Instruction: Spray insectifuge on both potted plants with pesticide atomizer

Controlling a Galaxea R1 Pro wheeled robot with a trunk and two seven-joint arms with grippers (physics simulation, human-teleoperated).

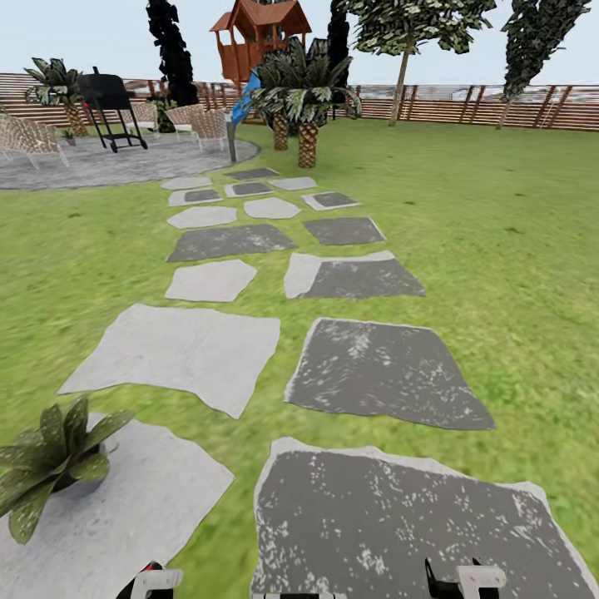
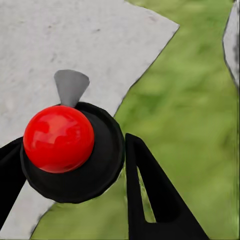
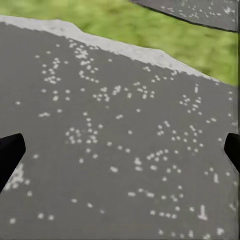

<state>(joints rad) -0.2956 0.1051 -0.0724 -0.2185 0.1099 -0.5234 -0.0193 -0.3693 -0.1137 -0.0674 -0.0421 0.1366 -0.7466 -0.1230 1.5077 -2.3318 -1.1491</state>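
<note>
Your left fingers (image 2: 150, 200) grip a black, red-knobbed head, likely the pesticide atomizer (image 2: 70, 150), carried over the pale stone (image 2: 75, 40), ready to spray. Right fingers (image 3: 10, 152) are spread and empty. One potted plant (image 1: 54, 466) is close by, front-left.

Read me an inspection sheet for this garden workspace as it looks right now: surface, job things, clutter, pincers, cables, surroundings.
Surface: lawn with grey stepping stones.
Job's things: one potted plant on the near-left stone; atomizer, black top with red knob, between the left pincer's fingers.
Clutter: nothing seen.
Pincers: left pincer apparently shut on the atomizer; right pincer open, empty, over a dark stone.
Cables: nothing seen.
Surroundings: patio, grill, chairs, palms, playhouse, fence.
</note>
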